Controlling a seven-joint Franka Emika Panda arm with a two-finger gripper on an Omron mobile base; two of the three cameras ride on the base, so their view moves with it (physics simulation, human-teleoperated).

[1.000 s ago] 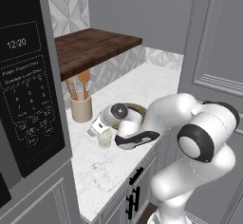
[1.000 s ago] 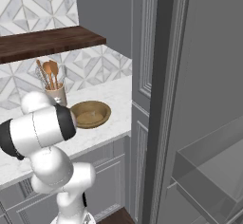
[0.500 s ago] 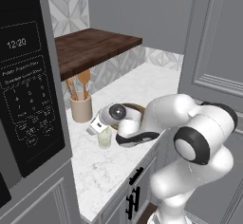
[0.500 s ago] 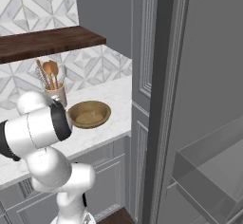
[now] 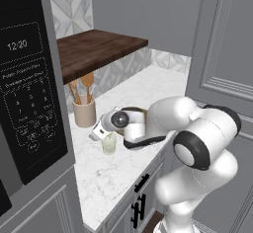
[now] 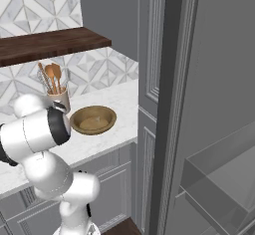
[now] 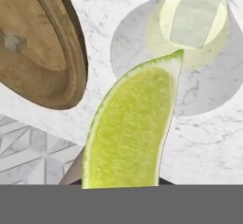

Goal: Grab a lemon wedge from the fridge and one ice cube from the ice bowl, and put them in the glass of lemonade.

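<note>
Hand view is showing the lemon wedge (image 7: 130,128) sitting pinched in the tool (image 7: 121,182), its yellow-green flesh rising from the bottom edge and its tip pointing toward the glass of lemonade (image 7: 192,26). The glass is standing on the white marble bench (image 7: 142,38), seen from above, with an ice cube (image 7: 193,21) floating in the pale yellow liquid. The wedge is hanging above the bench beside the glass, not inside it. The ice bowl (image 7: 45,52) is lying at the upper left of this view, with one small cube (image 7: 14,42) resting in its wooden hollow.

In the left base view the tool (image 5: 97,133) is hovering just above the rim of the glass (image 5: 108,144), the white arm reaching low across the bench (image 5: 128,173). A tan crock (image 5: 84,112) with wooden spoons is standing behind the glass, near the patterned wall, beneath a dark wooden shelf (image 5: 94,51).

In the right base view the ice bowl (image 6: 93,120) is sitting on the bench (image 6: 102,139) beside the crock (image 6: 61,98), and the fridge (image 6: 214,104) is standing at the right with its door open
</note>
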